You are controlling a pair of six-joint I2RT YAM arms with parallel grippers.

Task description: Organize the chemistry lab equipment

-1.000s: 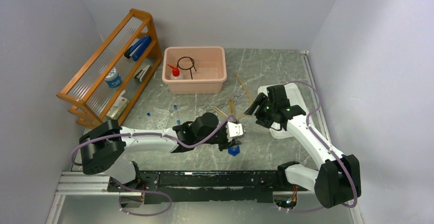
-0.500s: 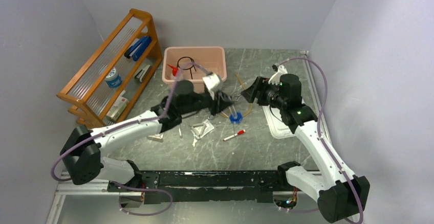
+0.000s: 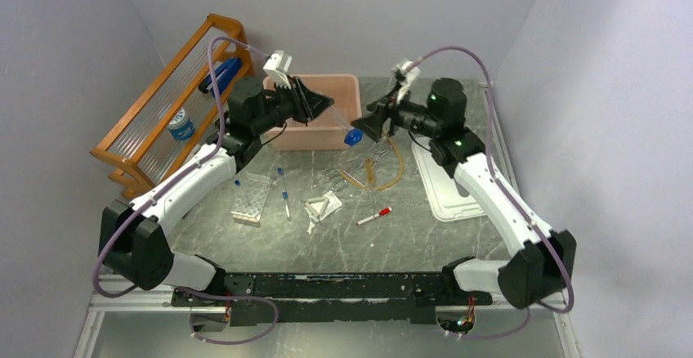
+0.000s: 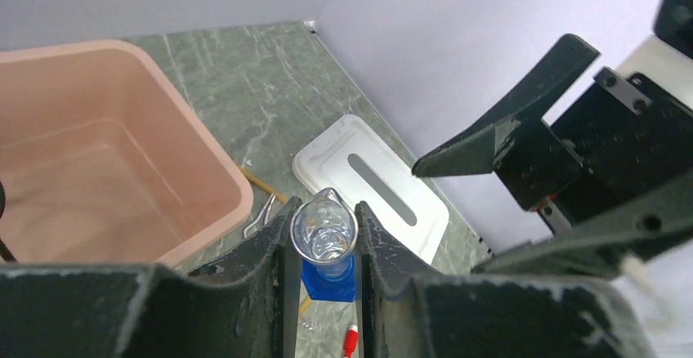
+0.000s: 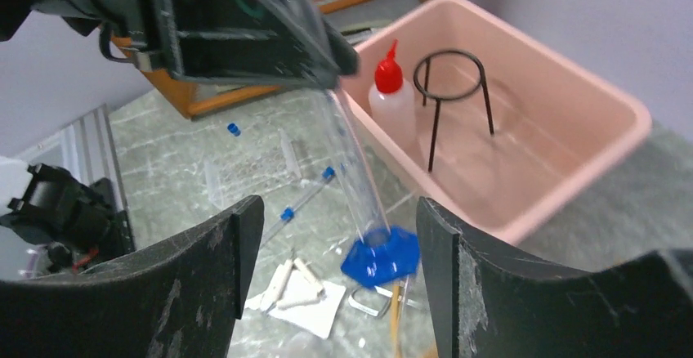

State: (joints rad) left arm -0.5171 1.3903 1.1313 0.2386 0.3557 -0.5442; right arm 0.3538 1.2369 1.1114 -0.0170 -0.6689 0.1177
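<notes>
1. The blue-based thin cylinder (image 3: 343, 126) hangs tilted in the air, just off the front corner of the pink tub (image 3: 315, 78). A second ago it was low over the near part of the surface (image 3: 425, 235).
2. The left pincer (image 3: 325, 109) is clenched on the cylinder's clear tube.
3. The right pincer (image 3: 372, 123) is released, with its jaws spread. It faces the blue base without touching it.
4. Judgement: the cylinder is probably bound for the tub, which already holds the clear red-capped squeeze bottle (image 5: 391, 96) and the black wire ring (image 5: 448, 76).

I log slatted rack (image 3: 163, 117) at upper left; the bin (image 3: 319, 139) right of it holds squeeze bottle (image 5: 391, 100) beside wire ring (image 5: 449, 76). Thin cylinder (image 3: 346, 131) at bin's right edge. Mid-frame, left to right: tube rack (image 3: 252, 199), triangles (image 3: 321, 207), pen (image 3: 373, 216), flat lid (image 3: 445, 186); tubing (image 3: 400, 166) behind pen.
</notes>
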